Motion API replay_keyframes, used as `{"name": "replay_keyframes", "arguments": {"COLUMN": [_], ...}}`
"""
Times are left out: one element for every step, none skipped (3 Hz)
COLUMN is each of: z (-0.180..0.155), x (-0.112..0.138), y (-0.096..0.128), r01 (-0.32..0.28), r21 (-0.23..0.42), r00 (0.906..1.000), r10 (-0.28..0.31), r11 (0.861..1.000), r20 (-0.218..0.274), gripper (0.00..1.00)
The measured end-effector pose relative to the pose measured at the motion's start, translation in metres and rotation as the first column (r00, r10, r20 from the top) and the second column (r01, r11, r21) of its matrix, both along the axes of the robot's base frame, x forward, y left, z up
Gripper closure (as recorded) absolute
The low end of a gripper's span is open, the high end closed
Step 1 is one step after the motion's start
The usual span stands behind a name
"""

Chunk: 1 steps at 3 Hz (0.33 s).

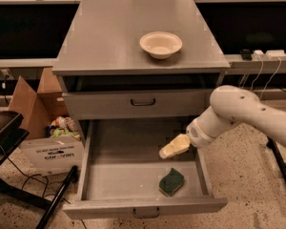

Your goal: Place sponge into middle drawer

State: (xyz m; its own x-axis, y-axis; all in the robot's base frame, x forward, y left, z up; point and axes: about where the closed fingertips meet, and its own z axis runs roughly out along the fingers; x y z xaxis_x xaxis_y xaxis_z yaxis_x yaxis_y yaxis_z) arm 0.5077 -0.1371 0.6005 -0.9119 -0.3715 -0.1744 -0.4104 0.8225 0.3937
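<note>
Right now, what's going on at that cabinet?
The robot's arm reaches into the pulled-out middle drawer. The sponge lies green face up on the drawer floor near the front right corner. The gripper hangs above it, not touching it, so the sponge looks placed. The drawer above is shut, and a cream bowl sits on the cabinet top.

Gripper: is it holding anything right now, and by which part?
Nothing. The gripper hangs over the open middle drawer, and the sponge lies apart from it on the drawer floor.
</note>
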Motion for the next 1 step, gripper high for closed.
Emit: {"name": "replay_keyframes", "arguments": {"z": [0.082], "x": [-0.0356], "y": [-0.003], "r01": [-0.049], "r21": [-0.12], "r00": [0.9894], "r10": [0.064], "r11": [0.992], "r20": [0.13], "gripper": [0.0]}}
